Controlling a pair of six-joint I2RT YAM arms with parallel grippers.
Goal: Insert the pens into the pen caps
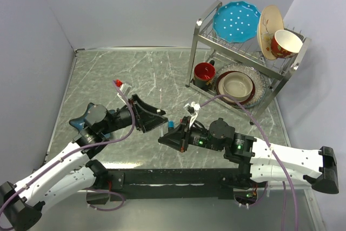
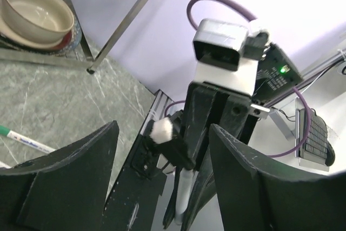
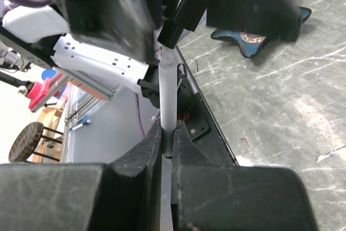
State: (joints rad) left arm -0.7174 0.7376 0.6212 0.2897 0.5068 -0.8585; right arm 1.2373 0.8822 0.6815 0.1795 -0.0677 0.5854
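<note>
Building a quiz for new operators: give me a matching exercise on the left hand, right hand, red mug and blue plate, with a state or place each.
1 left hand
2 right hand
3 red mug
4 blue plate

A lower level of the rack
B shut on a white pen
C upper level of the rack
D open

Pairs: 1-D, 2-B, 3-A, 4-C

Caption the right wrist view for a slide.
Right pincer clamps a white pen, left pincer open beyond.
</note>
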